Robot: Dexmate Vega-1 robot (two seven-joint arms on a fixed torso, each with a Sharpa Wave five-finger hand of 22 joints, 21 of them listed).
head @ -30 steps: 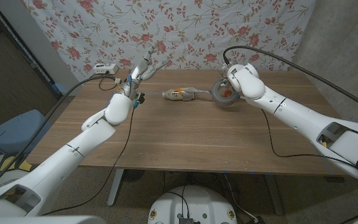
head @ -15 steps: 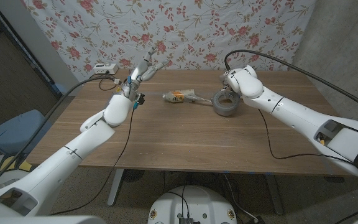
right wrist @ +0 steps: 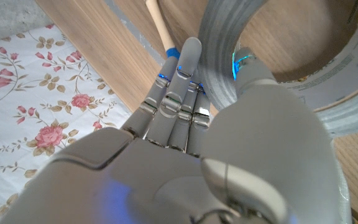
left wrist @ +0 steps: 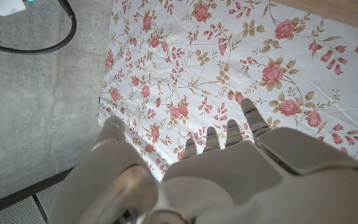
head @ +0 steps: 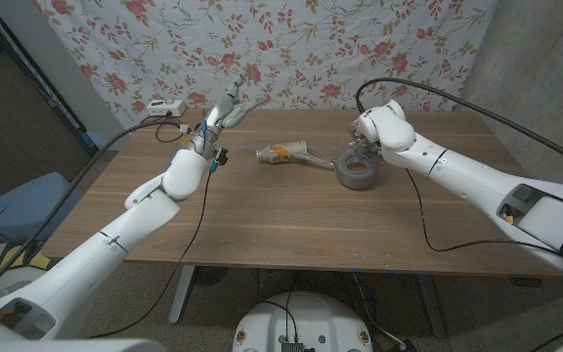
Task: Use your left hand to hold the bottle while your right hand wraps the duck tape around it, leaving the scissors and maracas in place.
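Observation:
A clear plastic bottle (head: 286,153) with an orange label lies on its side at the table's back middle. Just right of it a grey duck tape roll (head: 357,170) lies on the wood. My right hand (head: 366,145) grips the roll's far rim; in the right wrist view the thumb sits inside the roll (right wrist: 303,68) and the fingers (right wrist: 178,87) lie along its outside. My left hand (head: 225,110) is raised over the back left of the table, fingers apart and holding nothing, well left of the bottle; the left wrist view shows it (left wrist: 229,168) against the floral cloth.
A wooden stick with a blue band (right wrist: 160,28) lies on the table just beyond my right fingers. A white box (head: 164,108) with a cable sits at the back left corner. The floral cloth (head: 311,49) hangs behind the table (head: 291,225).
My right hand has brought the tape roll toward the table's front and set it down on the wood beside the bottle. The left hand has stayed where it was.

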